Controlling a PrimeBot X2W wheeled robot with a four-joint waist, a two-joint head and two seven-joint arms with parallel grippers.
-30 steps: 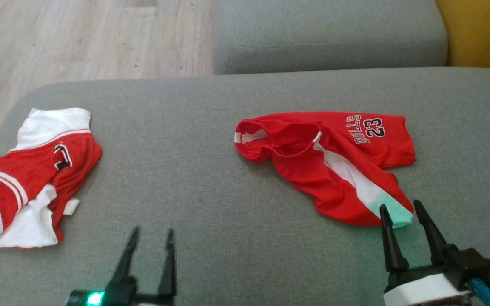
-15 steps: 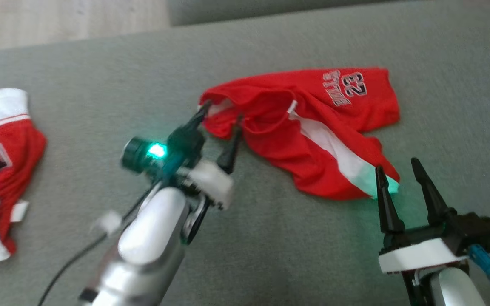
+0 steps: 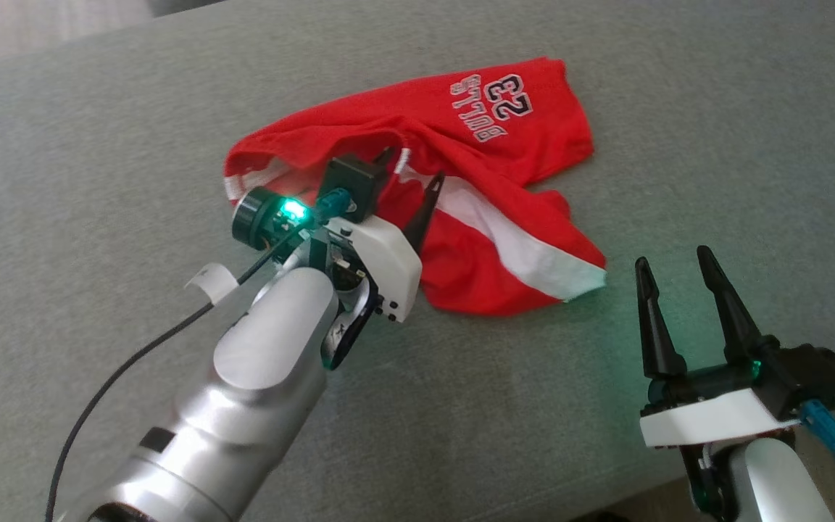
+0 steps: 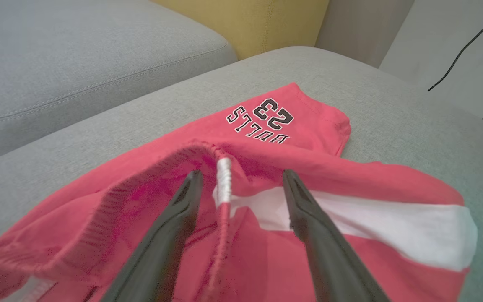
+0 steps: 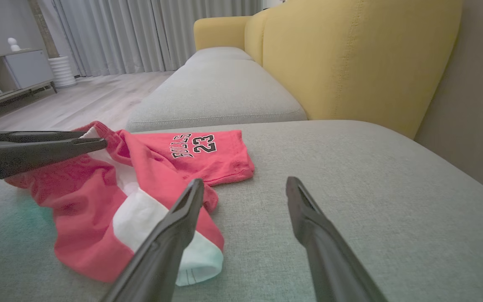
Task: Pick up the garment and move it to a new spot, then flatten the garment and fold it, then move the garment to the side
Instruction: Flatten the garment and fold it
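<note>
Along the left gripper (image 4: 242, 173), fingers parted, poised over the crumpled red garment (image 4: 329, 172) on a grey seat cushion (image 4: 392, 113). White waistband seam (image 4: 224, 178) between the fingertips; contact with fabric not discernible. "BULLS 23" print (image 4: 262, 119) beyond, inverted. White side stripe (image 4: 392, 226) at right. Yellow cushion (image 4: 266, 21) and black cable (image 4: 463, 46) behind.

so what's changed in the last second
The left gripper has reached forward to the red shorts and now sits open, fingers straddling the waistband, nothing gripped yet. The head camera swung too, so the shorts' shift in view isn't their own. The right gripper stays open near the striped leg end; the shorts lie crumpled on the grey cushion as before.
</note>
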